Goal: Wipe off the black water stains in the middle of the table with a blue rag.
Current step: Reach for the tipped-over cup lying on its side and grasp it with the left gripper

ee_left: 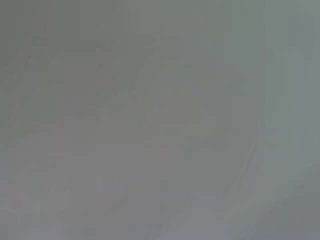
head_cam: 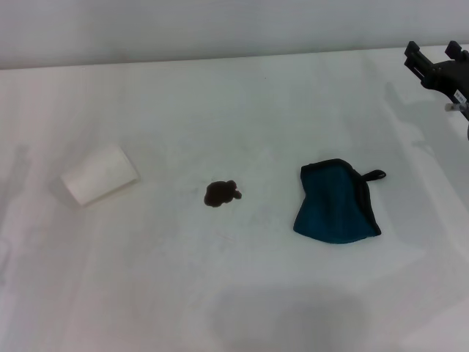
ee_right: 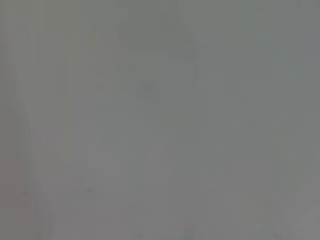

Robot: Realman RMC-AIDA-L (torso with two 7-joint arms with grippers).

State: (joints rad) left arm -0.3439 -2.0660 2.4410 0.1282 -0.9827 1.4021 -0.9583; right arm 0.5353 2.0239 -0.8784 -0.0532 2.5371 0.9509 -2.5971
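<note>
Teal-blue folded rag (head_cam: 335, 210) lies right of the small dark stain (head_cam: 220, 193) on the white table (head_cam: 234, 293). My right gripper (head_cam: 436, 53), fingers spread, hovers far beyond; I should descend squarely, pinching its centre.

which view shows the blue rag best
The head view. The blue rag lies whole and uncovered on the table, to the robot's right of the black water stains, loop at its far right corner. Both wrist views show only blank grey, with no rag.
</note>
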